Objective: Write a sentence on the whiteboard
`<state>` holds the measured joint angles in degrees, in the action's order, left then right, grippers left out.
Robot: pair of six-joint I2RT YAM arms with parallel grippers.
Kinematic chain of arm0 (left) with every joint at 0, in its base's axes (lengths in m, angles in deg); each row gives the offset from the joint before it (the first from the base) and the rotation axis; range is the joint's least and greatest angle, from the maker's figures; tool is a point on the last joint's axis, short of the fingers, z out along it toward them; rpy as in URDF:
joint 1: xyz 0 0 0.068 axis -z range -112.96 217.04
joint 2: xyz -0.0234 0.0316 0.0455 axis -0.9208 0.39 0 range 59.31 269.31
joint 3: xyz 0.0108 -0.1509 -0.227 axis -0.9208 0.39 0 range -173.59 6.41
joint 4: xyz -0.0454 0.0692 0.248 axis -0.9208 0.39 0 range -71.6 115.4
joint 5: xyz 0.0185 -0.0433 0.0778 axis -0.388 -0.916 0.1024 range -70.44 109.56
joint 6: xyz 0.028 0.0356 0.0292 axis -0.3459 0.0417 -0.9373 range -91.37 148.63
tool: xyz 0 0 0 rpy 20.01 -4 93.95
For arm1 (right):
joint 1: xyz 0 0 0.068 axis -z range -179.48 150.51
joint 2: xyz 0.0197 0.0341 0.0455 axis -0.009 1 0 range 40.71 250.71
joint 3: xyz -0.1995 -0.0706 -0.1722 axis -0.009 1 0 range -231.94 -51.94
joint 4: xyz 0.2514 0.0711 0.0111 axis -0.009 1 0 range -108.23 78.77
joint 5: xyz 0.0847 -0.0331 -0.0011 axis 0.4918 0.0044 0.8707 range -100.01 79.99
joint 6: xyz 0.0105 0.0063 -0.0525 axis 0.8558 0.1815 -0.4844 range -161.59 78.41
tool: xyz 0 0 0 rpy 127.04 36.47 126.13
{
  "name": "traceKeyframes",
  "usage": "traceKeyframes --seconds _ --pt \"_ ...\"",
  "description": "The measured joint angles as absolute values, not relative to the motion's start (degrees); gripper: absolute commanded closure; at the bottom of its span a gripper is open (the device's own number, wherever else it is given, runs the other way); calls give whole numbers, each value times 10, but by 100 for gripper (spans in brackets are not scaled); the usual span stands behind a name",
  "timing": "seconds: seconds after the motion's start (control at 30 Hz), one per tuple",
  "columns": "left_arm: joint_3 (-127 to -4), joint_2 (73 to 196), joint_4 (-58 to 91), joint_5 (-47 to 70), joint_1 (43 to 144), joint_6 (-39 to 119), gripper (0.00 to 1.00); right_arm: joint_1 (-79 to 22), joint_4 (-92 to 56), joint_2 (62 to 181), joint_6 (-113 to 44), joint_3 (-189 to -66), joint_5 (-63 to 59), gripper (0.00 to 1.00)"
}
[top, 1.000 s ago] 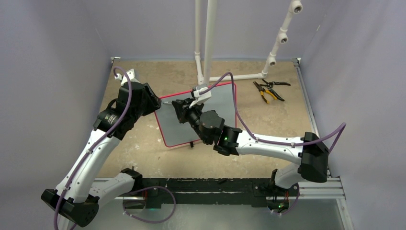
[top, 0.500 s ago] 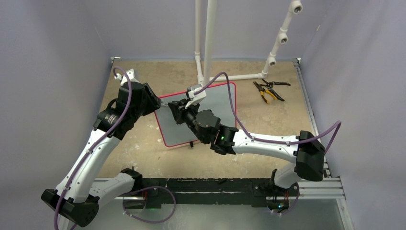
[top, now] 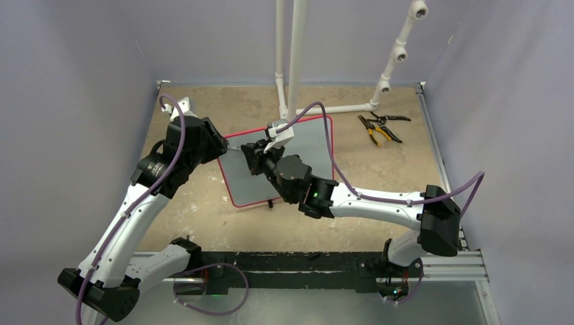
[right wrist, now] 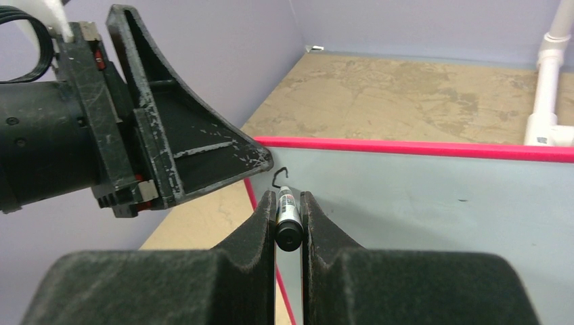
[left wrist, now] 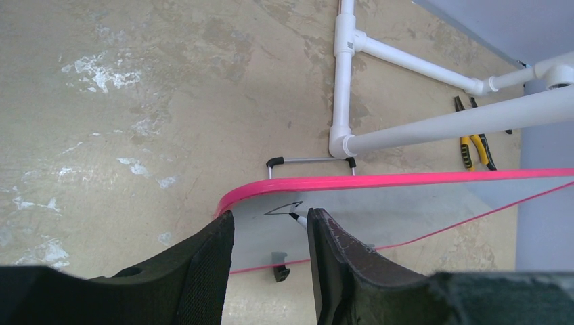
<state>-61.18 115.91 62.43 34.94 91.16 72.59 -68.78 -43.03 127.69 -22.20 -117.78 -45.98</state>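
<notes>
Right wrist: whiteboard (right wrist: 420, 203) grey, red-edged, small black stroke (right wrist: 279, 175); right gripper (right wrist: 288, 198) pinching marker (right wrist: 287, 217), left gripper (left wrist: 269, 220) spread.

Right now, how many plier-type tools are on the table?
2: yellow-handled pliers and black-handled pliers, lying together at the table's far right, past the whiteboard. Others may be hidden.

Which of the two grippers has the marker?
The right gripper: its jaws are shut on the black marker, tip at the whiteboard. The left gripper holds no marker.
</notes>
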Motion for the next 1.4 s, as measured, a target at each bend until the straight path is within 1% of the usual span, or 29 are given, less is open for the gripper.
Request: traceKeyframes --seconds 0.63,1.4 --pt "-612 1157 621 345 912 726 57 -688 -414 1268 -215 -1167 -477 100" --pt "-612 1136 624 346 912 726 57 -687 -423 1304 -222 -1181 -447 100"
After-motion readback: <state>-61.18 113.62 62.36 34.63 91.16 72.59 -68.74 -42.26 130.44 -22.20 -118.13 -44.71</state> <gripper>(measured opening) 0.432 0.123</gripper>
